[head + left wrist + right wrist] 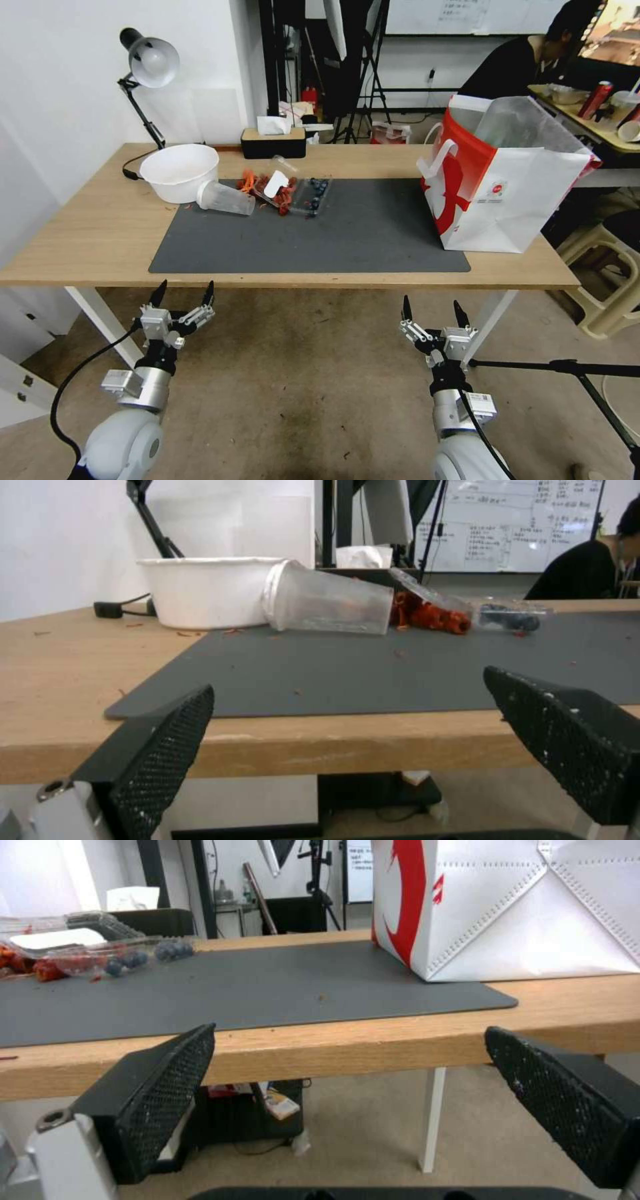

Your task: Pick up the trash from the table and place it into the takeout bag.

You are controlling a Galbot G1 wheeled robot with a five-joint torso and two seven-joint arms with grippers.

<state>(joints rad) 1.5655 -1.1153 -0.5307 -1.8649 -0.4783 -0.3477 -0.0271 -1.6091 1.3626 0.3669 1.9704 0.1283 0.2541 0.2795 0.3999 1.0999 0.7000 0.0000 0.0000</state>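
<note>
Trash sits at the mat's [347,233] far left: a white bowl [179,171], a clear plastic cup [225,198] on its side — long axis across the table [80,233], mouth toward the bowl — then a clear tray [310,195] of red scraps and blueberries. Farther right the takeout bag [507,193] stands upright, liner showing. Below the near edge, left gripper [184,293] and right gripper [432,310] hover, jaws wide, holding nothing.
</note>
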